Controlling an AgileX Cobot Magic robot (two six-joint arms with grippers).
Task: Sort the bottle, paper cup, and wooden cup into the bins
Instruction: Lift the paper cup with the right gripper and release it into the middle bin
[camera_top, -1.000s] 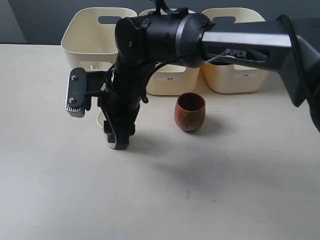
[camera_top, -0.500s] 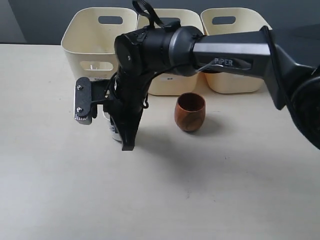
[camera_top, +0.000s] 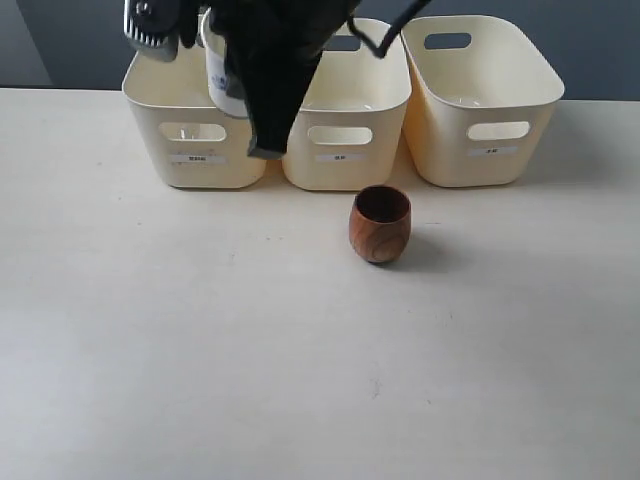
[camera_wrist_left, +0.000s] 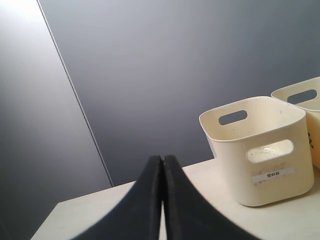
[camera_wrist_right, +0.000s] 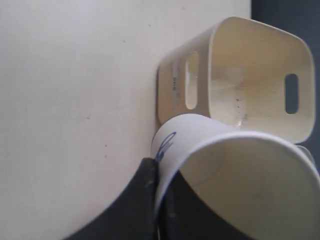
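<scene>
Exterior view: right pincer (camera_top: 262, 120) gripping paper cup (camera_top: 224, 75)

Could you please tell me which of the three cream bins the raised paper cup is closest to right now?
The leftmost bin. The right pincer holds the paper cup high over the table in front of it, while the middle bin and right bin sit farther right.

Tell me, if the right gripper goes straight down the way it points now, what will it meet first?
Probably the table. The right gripper holds the paper cup over the table in front of the leftmost bin, fingers pointing down.
</scene>
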